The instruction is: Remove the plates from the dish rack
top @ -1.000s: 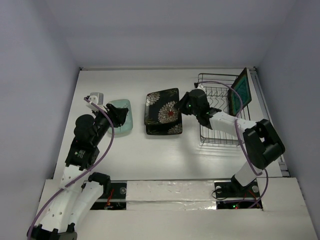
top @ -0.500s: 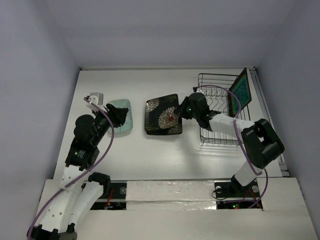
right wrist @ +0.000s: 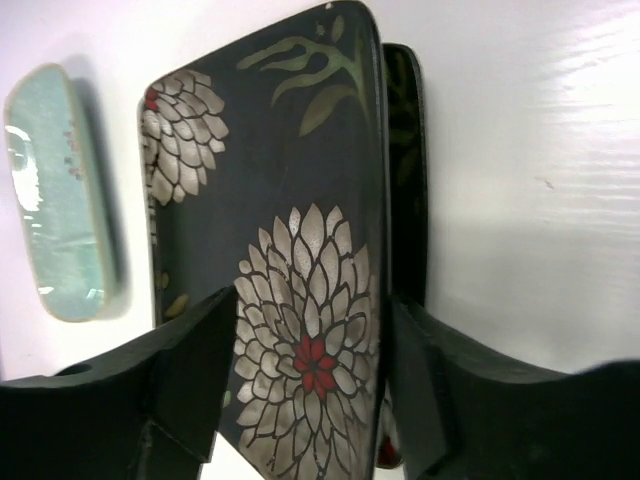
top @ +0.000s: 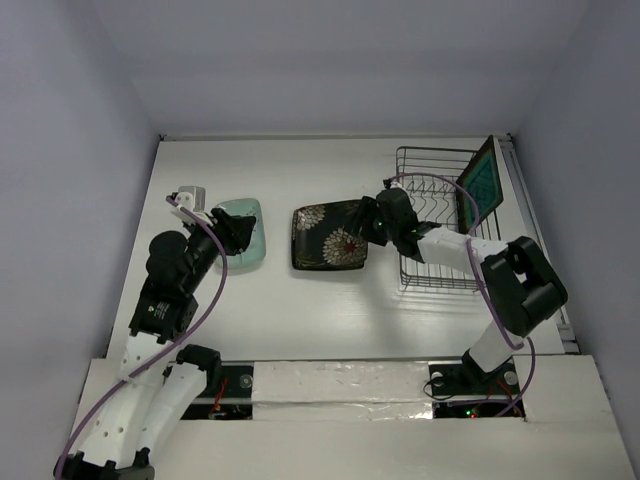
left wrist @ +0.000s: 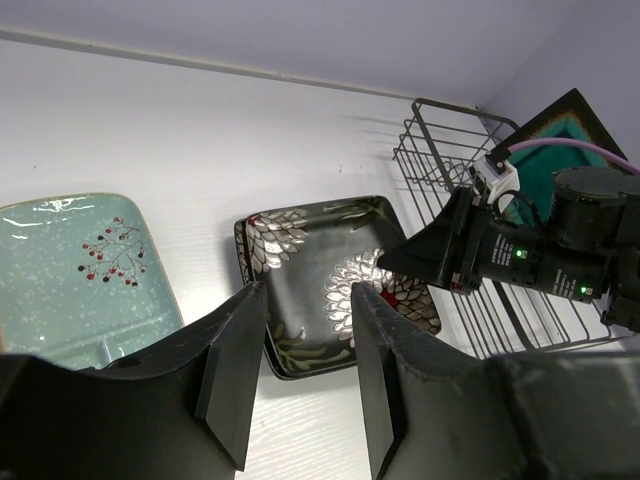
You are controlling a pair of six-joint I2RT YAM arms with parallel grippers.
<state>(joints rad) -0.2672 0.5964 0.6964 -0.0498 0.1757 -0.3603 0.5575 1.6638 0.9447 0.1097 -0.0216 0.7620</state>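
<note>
Two black flowered plates [top: 328,236] lie stacked mid-table; the top one [right wrist: 270,200] sits slightly askew on the lower one [right wrist: 402,150]. My right gripper [top: 372,222] is at their right edge, open, its fingers [right wrist: 312,310] spread either side of the top plate's rim without pinching it. A pale mint plate [top: 245,232] lies flat to the left. My left gripper [left wrist: 305,330] hovers open and empty between the mint plate [left wrist: 70,260] and the stack [left wrist: 320,270]. A teal-centred plate [top: 480,185] leans upright in the black wire dish rack [top: 440,215] at the right.
The rack [left wrist: 440,150] stands near the table's right edge, its left part holding only bare prongs. A purple cable loops over the right arm above the rack. Grey walls close in the table at the back and both sides.
My right gripper lowered the flowered plate onto the other flowered plate and opened its jaws. The left arm has not moved.
</note>
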